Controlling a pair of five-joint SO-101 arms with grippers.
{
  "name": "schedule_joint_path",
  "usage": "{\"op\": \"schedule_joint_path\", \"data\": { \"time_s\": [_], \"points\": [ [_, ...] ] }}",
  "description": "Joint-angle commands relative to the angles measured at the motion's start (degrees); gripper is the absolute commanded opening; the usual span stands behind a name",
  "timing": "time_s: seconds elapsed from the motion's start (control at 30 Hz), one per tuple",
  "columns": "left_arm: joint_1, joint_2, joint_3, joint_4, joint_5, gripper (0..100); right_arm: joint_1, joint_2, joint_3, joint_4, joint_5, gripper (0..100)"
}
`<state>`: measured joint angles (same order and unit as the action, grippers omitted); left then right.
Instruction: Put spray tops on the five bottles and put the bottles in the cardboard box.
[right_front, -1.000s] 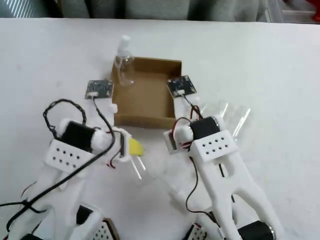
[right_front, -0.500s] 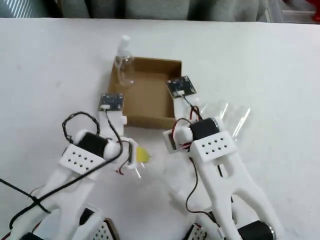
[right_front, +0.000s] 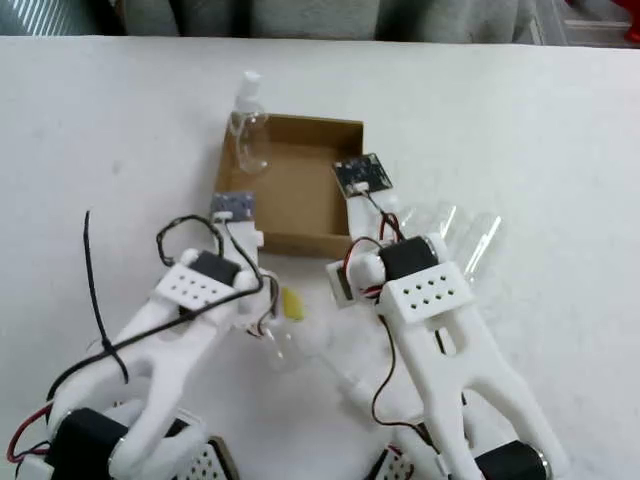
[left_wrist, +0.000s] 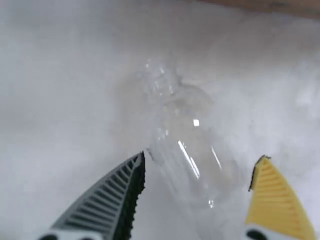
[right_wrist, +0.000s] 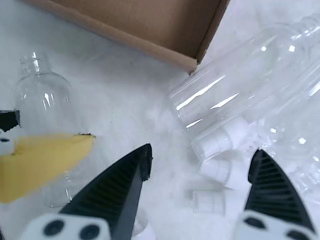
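Note:
A clear bottle (left_wrist: 192, 150) with no top sits on the white table between the grey finger (left_wrist: 120, 200) and the yellow finger (left_wrist: 272, 200) of my open left gripper (left_wrist: 197, 167); neither finger touches it. That gripper (right_front: 283, 315) is just in front of the cardboard box (right_front: 290, 195). The same bottle (right_wrist: 42, 100) shows beside the yellow finger (right_wrist: 45, 160). My right gripper (right_wrist: 200, 152) stands open over loose white spray tops (right_wrist: 220, 145), by the box's front right corner (right_wrist: 197, 62). Several clear bottles (right_wrist: 235, 95) lie there. One capped bottle (right_front: 247, 120) stands at the box's far left corner.
More clear bottles (right_front: 470, 235) lie right of the box, close to the right arm (right_front: 430, 290). A small clear part (right_front: 350, 385) lies on the table between the two arms. Black cables (right_front: 100, 320) loop off the left arm.
My left arm has swung right, from beside the box's left front corner to in front of the box, bringing its open gripper around the uncapped bottle. The right arm has not moved.

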<state>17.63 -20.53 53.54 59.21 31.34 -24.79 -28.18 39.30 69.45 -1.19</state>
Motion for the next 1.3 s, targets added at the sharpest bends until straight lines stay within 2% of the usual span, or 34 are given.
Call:
{"op": "schedule_joint_path", "data": {
  "time_s": [0.0, 0.5, 0.97, 1.27],
  "points": [
    [0.48, 0.22, -0.26, -4.84, 2.73, 34, 0.40, -1.98, -0.44, -0.75, 0.79, 27.9],
    [0.04, 0.40, 7.82, -18.64, 2.81, 34, 0.48, -1.98, -0.44, -0.75, 4.04, 27.9],
    [-1.80, 0.31, 6.95, -18.02, 2.90, 34, 0.48, -1.98, -0.44, -0.75, 3.96, 27.9],
    [-2.42, 0.31, 0.44, -7.91, 2.90, 34, 0.48, -1.89, -0.44, -0.84, 3.96, 27.9]
  ]
}}
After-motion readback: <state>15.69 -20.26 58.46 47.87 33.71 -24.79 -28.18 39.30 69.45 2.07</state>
